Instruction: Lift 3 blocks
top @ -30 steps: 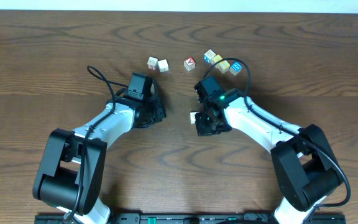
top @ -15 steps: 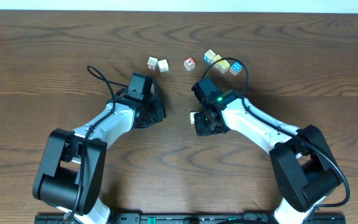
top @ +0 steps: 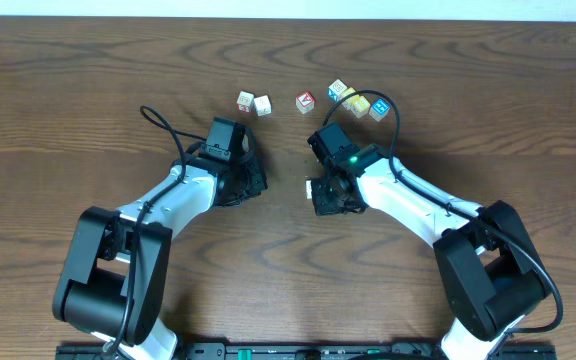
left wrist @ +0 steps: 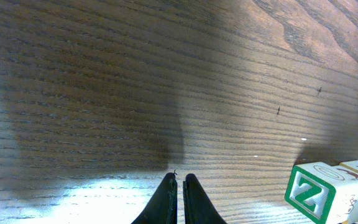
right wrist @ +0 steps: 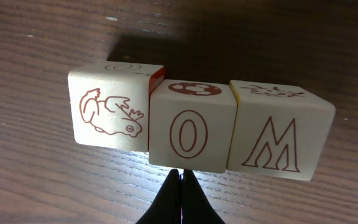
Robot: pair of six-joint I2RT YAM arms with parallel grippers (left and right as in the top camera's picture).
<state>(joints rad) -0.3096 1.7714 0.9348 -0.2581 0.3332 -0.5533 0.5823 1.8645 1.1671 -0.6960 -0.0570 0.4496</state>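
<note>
While left hand (left wrist: 180, 182) and right hand (right wrist: 182, 179) sit closed, empty | blocks (right wrist: 192, 134): O, M, maybe fish | cube (left wrist: 309, 191): Z

Overhead view is lit brightly and evenly; soft, short shadows are cast beside the arms (top: 178, 195) on the table (top: 68, 120), grain rendered sharp. In the left wrist view a broad dark shadow is thrown across the wood, with washed-out glare at lower left beside the left gripper (left wrist: 180, 180); far grain is softened. Right wrist view is dim: the blocks (right wrist: 191, 134) are lit on near faces, deep shadow is seen behind, right gripper (right wrist: 181, 177) reduced to black silhouette.
</note>
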